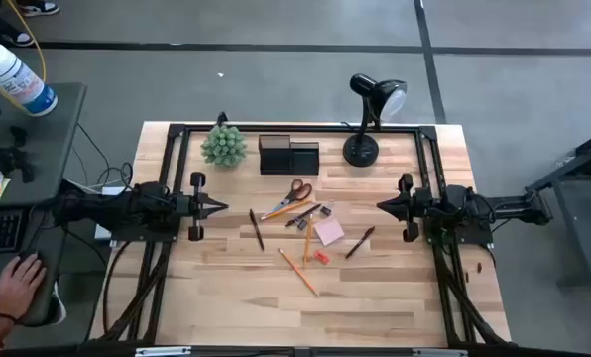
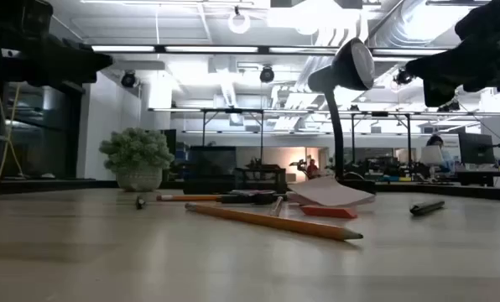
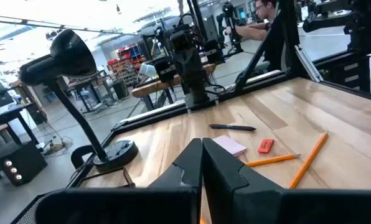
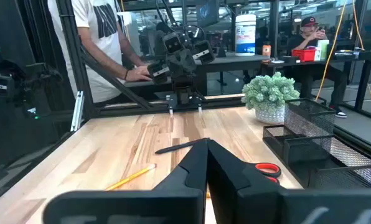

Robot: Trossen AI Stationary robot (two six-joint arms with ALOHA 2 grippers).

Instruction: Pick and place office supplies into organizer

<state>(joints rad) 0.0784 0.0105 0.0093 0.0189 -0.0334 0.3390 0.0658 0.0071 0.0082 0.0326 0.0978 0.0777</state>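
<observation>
Both arms are parked at the sides of the desk [image 1: 375,297] right now. The left claw [image 1: 219,207] sits at the left edge and the right claw [image 1: 383,205] at the right edge, tips facing each other across the supplies. From my wrist feeds, each claw's fingers are pressed together into a point, holding nothing.

The organizer [image 1: 289,156] is at the back of the desk, between the plant [image 1: 223,146] and the lamp [image 1: 367,124]. It's black mesh, long side running left-right.

Supplies are all loose in the middle:
- scissors [image 1: 288,197] just in front of the organizer, lying diagonal, orange handles toward the back right, blades pointing front left
- a dark pen [image 1: 257,229] left of them, nearly front to back
- pink sticky pad [image 1: 328,232] flat, turned a bit askew, with the red eraser [image 1: 321,258] just in front of it
- another dark pen [image 1: 360,242] right of the pad, diagonal
- one pencil [image 1: 298,272] lying diagonal at the front of the group; a second one [image 1: 306,245] runs nearly front to back and stops just short of it near the eraser

There's some small dark stuff bunched between the scissors and the pad that I can't make out from above. In the low view the lamp base is mostly hidden behind the pad.
</observation>
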